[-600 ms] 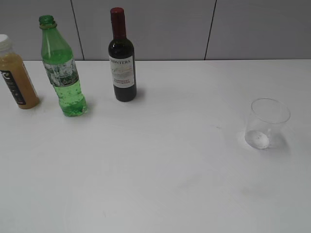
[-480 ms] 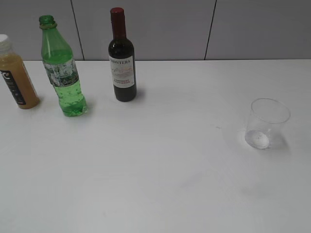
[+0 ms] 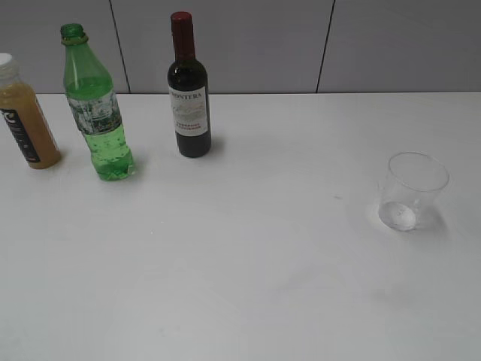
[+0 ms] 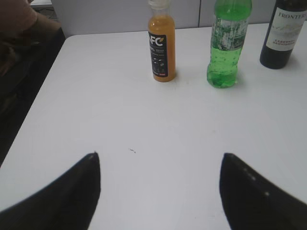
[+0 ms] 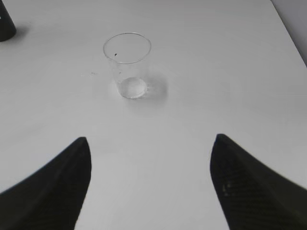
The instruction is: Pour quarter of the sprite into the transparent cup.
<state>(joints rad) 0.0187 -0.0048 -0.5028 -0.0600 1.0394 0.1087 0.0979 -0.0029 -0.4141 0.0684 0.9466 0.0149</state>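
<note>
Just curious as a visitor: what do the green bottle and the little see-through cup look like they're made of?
The sprite: probably thin glossy green plastic, translucent, with bubbles showing through. The transparent cup: clear, colourless, thick-based; glass or hard plastic, can't tell.

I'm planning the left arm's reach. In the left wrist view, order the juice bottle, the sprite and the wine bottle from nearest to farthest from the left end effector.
1. Juice bottle, ahead, about at centre; too close to call against the sprite.
2. Sprite, ahead to the right, about level with the juice bottle.
3. Wine bottle, far right, farthest back.

The left end effector is open and holds nothing.
</note>
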